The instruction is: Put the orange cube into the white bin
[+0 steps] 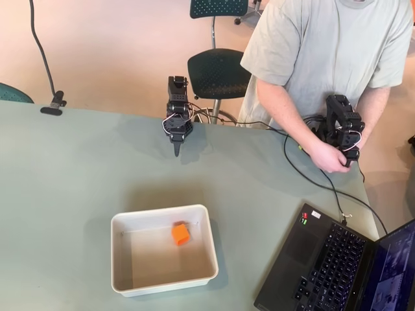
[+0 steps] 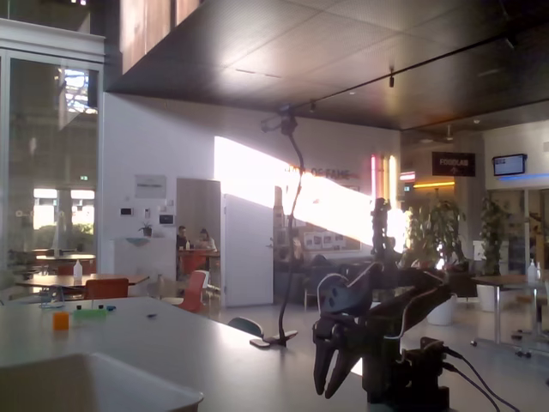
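white bin nearest on the table in the overhead view, orange cube resting inside near its far wall. farther back, gripper folded down at the table's far edge, empty, well apart from the bin; fingers parted slightly in the fixed view.

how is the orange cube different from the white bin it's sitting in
The orange cube is bright orange; the white bin is white. The cube is small and blocky; the bin is far larger, shallow and rectangular with rounded corners. The cube lies inside; the bin rests on the table. Both sit away from the end effector.
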### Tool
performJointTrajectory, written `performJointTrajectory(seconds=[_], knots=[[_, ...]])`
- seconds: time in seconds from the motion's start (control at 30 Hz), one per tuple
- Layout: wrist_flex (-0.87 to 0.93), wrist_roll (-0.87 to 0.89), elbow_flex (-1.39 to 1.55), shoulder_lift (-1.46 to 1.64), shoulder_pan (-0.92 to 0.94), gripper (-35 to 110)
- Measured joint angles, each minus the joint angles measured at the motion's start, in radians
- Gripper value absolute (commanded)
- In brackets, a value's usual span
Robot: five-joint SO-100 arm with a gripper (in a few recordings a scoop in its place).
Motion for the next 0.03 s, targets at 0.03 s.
performJointTrajectory(seconds=[0.03], knots=[[0.0, 0.0, 0.003, -0.002, 0.011, 6]])
